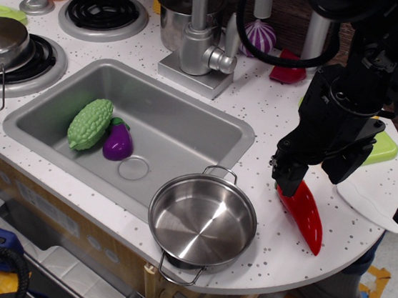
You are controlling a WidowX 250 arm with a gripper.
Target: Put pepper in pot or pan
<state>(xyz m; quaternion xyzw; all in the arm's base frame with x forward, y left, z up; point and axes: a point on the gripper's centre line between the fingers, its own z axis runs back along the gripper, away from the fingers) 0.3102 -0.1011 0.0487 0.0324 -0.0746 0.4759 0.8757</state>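
The long glossy red pepper (306,217) lies slanted on the white speckled counter to the right of the pan, its tip pointing toward the front edge. My gripper (286,182) comes down from the black arm onto the pepper's upper end, its dark fingers open around that end and hiding the stem. The shallow shiny steel pan (173,245) with two wire loop handles stands empty at the counter's front edge, left of the pepper and just below the sink's corner.
A grey sink (187,130) holds a green bumpy gourd (90,124) and a purple eggplant (118,143). A faucet (198,44) and a taller steel pot (177,13) stand behind it. A lidded pot (1,39) is on the left burner. A green plate (384,150) and a white utensil (369,206) lie to the right.
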